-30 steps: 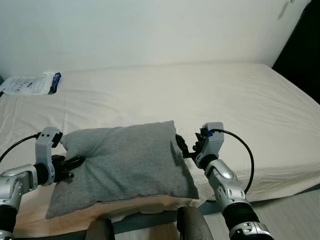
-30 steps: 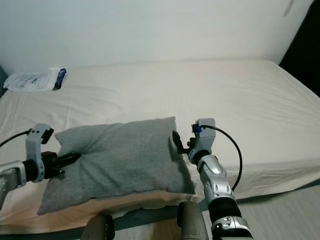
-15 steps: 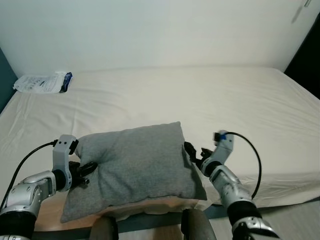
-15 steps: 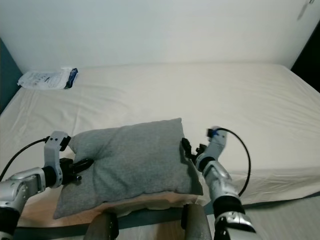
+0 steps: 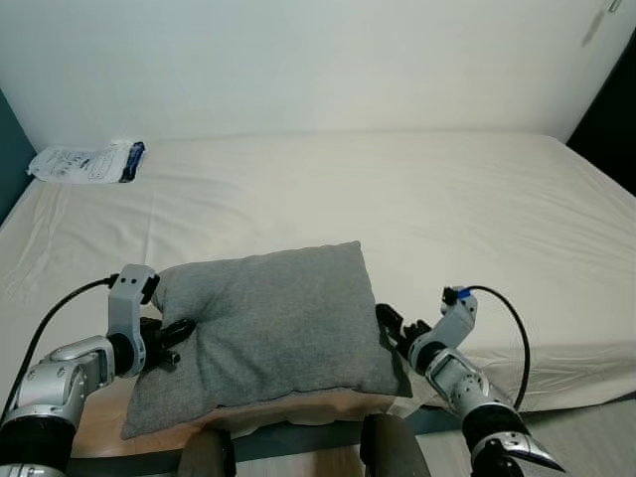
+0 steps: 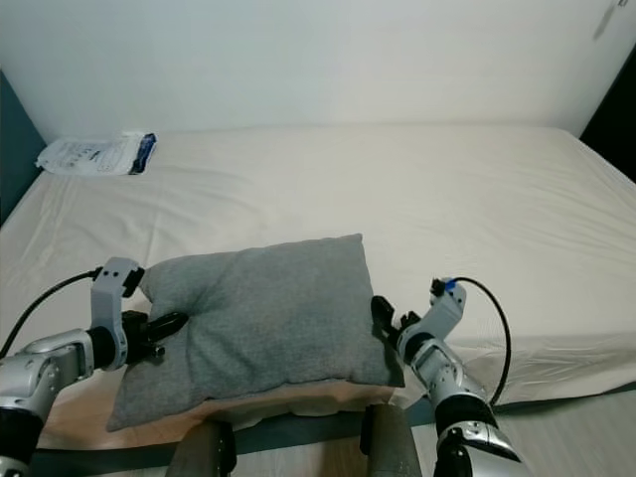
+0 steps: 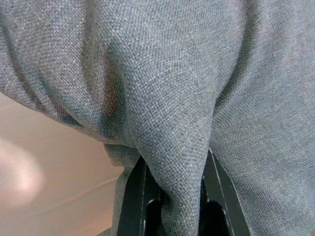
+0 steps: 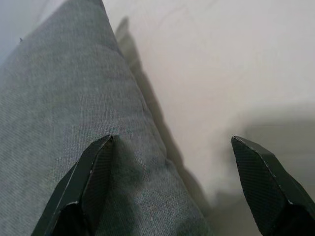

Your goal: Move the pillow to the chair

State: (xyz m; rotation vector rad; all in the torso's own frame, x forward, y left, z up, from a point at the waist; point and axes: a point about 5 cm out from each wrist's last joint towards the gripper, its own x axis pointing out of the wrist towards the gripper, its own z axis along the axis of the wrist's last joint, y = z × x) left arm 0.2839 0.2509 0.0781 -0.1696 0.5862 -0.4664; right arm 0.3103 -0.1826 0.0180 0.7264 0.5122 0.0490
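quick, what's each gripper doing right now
Left gripper: shut on a fold of the grey pillow.
Right gripper: open at the pillow's other edge.

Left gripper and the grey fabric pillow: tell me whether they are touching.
Touching. In the left wrist view the left gripper has a fold of the grey fabric pillow pinched between its two black fingers, with cloth filling the space between them.

Left claw (image 7: 170, 196) tips buried in a pillow (image 5: 268, 328) fold; print on the far white packet (image 5: 84, 162) illegible.
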